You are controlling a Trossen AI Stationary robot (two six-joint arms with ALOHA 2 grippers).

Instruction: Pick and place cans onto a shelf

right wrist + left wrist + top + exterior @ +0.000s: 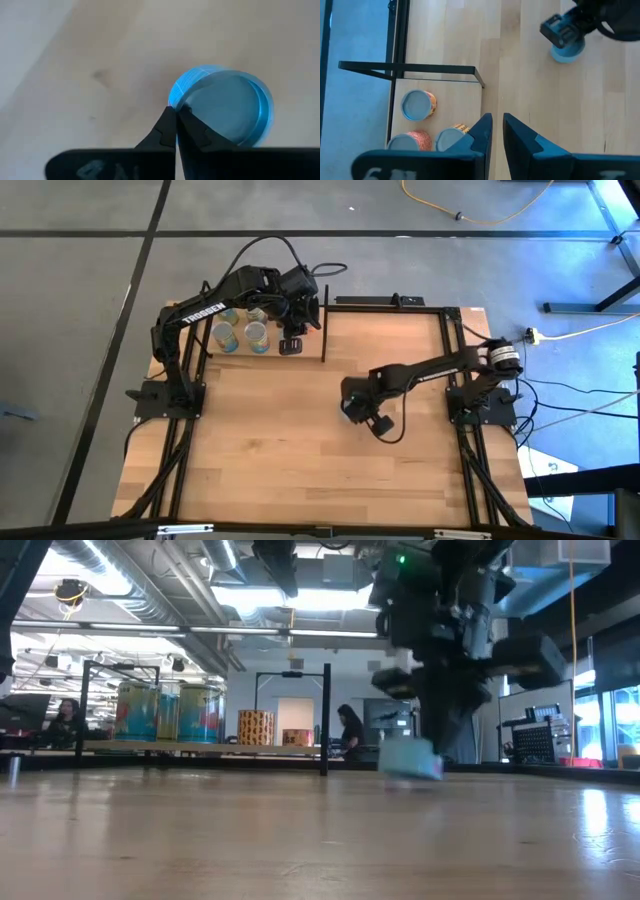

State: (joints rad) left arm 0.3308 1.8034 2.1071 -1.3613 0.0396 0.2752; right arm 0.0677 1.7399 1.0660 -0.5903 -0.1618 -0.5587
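While the left arm [205,313], lettered TROSSEN, waits over the shelf [312,345], both end effectors show fingers pressed together, the left empty, the right pinching a blue can by its rim.

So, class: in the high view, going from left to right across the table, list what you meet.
Cans on the shelf → left gripper over the shelf's right side → right gripper at a blue can mid-table.

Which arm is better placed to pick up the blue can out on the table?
The right. Its gripper already pinches the rim of the blue can mid-table, while the left gripper hangs by the shelf, away from that can.
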